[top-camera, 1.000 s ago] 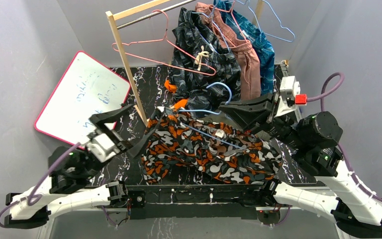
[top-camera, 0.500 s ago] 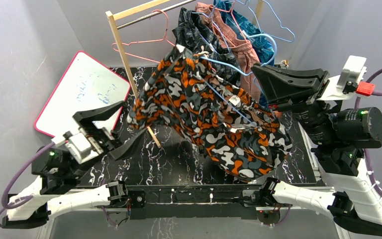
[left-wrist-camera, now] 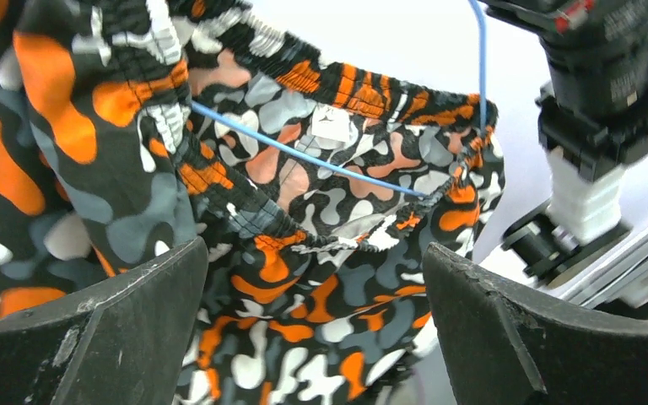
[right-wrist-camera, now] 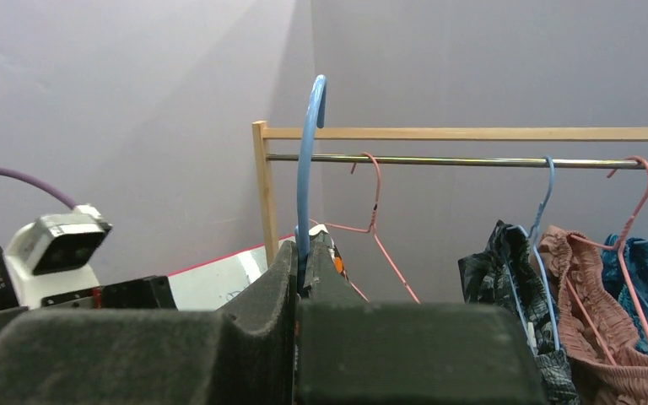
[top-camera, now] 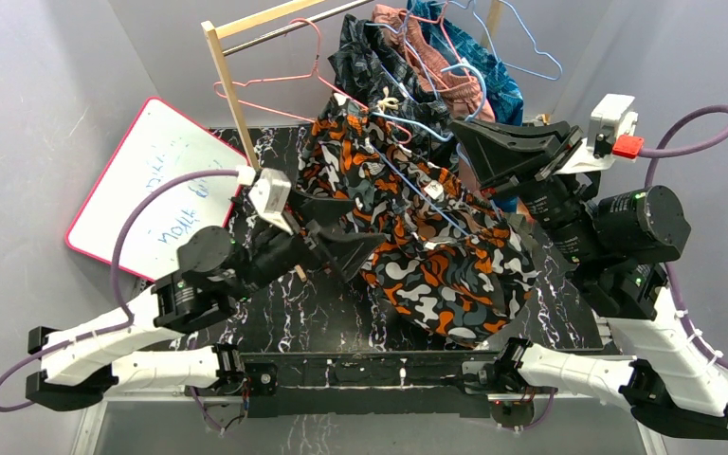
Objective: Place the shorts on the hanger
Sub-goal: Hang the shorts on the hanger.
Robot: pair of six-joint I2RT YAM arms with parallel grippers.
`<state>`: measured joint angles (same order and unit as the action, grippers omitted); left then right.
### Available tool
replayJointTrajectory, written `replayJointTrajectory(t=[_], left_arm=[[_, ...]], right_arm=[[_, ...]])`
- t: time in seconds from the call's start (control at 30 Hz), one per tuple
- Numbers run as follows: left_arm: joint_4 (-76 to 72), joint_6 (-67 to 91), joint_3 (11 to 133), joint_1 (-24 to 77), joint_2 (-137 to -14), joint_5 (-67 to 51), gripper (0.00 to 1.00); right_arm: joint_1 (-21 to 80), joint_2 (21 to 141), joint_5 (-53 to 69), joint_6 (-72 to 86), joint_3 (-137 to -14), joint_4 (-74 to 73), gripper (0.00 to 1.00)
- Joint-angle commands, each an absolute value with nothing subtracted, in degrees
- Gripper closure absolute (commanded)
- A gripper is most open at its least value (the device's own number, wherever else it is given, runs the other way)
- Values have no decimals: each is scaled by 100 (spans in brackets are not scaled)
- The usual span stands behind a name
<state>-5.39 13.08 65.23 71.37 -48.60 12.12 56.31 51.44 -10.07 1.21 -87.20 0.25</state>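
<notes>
The camouflage shorts [top-camera: 427, 256] hang in the air above the table, their waistband threaded on the light-blue wire hanger [top-camera: 400, 176]. My right gripper [top-camera: 457, 142] is shut on the hanger's neck just under its hook [right-wrist-camera: 308, 169], holding it upright in front of the rack. My left gripper [top-camera: 360, 226] stands wide open right beside the shorts' left side. In the left wrist view the shorts [left-wrist-camera: 329, 278] fill the space in front of the open gripper [left-wrist-camera: 314, 249], and the blue hanger [left-wrist-camera: 304, 154] crosses inside the waistband.
A wooden-post rack [top-camera: 232, 104] with a metal bar [right-wrist-camera: 472, 160] stands at the back. It carries pink hangers [top-camera: 275, 81], dark patterned shorts [top-camera: 379, 66] and other garments. A whiteboard [top-camera: 156, 180] leans at the left. The black marble table [top-camera: 275, 313] lies below.
My right arm has lifted the hanger and shorts off the table and brought them up toward the rack. My left arm has swung right toward the hanging shorts, its gripper still open.
</notes>
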Motion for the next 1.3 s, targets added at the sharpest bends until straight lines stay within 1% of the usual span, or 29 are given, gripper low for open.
replayJointTrajectory(t=[0.0, 0.17, 0.37, 0.57, 0.6, 0.67, 0.7, 0.8, 0.87, 0.97, 1.03, 1.07, 1.1, 1.17, 1.2, 1.23, 1.27], left_arm=[[-29, 3798, 6998, 7136, -5157, 1898, 2], [236, 4863, 7172, 7134, -5416, 2324, 2], [1268, 6172, 7591, 7137, -5895, 3030, 2], [1537, 6433, 7939, 7141, -6532, 2943, 2], [1587, 6452, 7987, 7139, -6625, 2917, 6], [1597, 6522, 7987, 7132, -6731, 2929, 19], [1598, 6561, 7955, 7136, -6754, 2972, 21], [1617, 6656, 7834, 7133, -6753, 3172, 24], [1653, 6684, 7801, 7132, -6742, 3328, 29], [1653, 6691, 7795, 7135, -6757, 3416, 44], [1644, 6662, 7836, 7136, -6787, 3406, 58], [1639, 6638, 7859, 7137, -6807, 3391, 63], [1635, 6612, 7888, 7137, -6836, 3373, 65], [1650, 6583, 7941, 7137, -6888, 3335, 64], [1663, 6579, 7951, 7137, -6917, 3332, 59], [1684, 6581, 7961, 7137, -6928, 3331, 51], [1735, 6596, 7981, 7137, -6946, 3335, 41]], right_arm=[[5620, 5053, -1222, 26, -8770, 447, 100], [5621, 5086, -1209, 26, -8725, 452, 100], [5624, 5021, -1274, 26, -8567, 466, 100], [5625, 4991, -1268, 9, -8545, 422, 100], [5623, 4992, -1256, 7, -8539, 415, 100], [5623, 4983, -1226, 17, -8499, 412, 100], [5625, 4976, -1206, 23, -8474, 413, 100], [5621, 4942, -1137, 43, -8385, 430, 100], [5624, 4932, -1118, 44, -8340, 437, 100], [5619, 4931, -1088, 40, -8316, 448, 100], [5622, 4936, -1070, 36, -8308, 455, 100], [5617, 4939, -1065, 35, -8305, 463, 100], [5624, 4939, -1063, 35, -8286, 472, 100], [5620, 4939, -1057, 32, -8272, 481, 100], [5620, 4939, -1054, 35, -8265, 491, 100], [5623, 4942, -1046, 31, -8263, 491, 100], [5627, 4946, -1039, 35, -8266, 499, 100]])
